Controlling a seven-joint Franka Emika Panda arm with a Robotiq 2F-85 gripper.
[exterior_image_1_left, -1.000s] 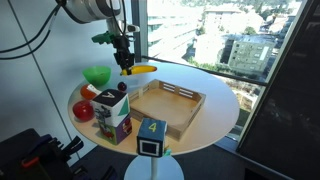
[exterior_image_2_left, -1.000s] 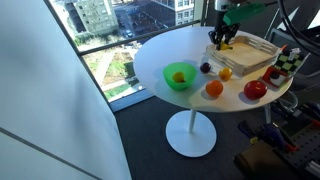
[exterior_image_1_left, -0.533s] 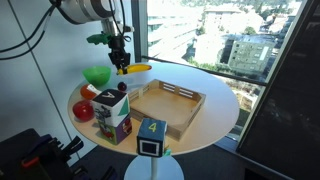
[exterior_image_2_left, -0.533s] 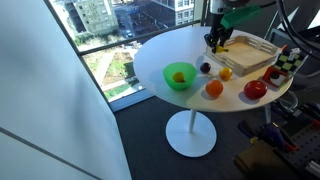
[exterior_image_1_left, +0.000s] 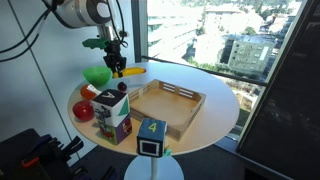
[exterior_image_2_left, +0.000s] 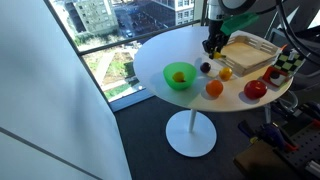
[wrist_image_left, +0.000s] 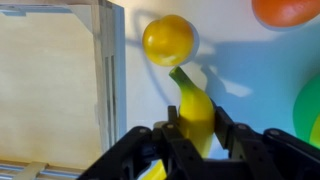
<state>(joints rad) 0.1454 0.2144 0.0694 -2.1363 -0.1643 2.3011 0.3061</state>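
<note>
1. The gripper is partly closed. Its 2 fingers are clamped on a banana, one on each side of the fruit.
2. In the wrist view the banana runs from the jaws toward 12 o'clock. Its green stem tip points at a round yellow fruit lying just past it. The 2 do not touch.
3. In an exterior view the banana is held in the air above a round white table. It sticks out from the gripper toward 3 o'clock.
4. A shallow wooden tray lies at 9 o'clock from the banana in the wrist view, its near wall just beside the fruit.
5. An orange sits at 1 o'clock, cut off by the top edge. A green bowl shows at 3 o'clock, at the frame's edge.
6. In an exterior view the gripper hovers beside the tray, which lies at 3 o'clock from it. A small dark plum rests at 7 o'clock and the yellow fruit at 5 o'clock.
7. The bowl stands at 7 o'clock from the gripper, well apart, with something yellow inside.
8. A red apple and stacked toy blocks sit near the table's edge, well away from the banana.
</note>
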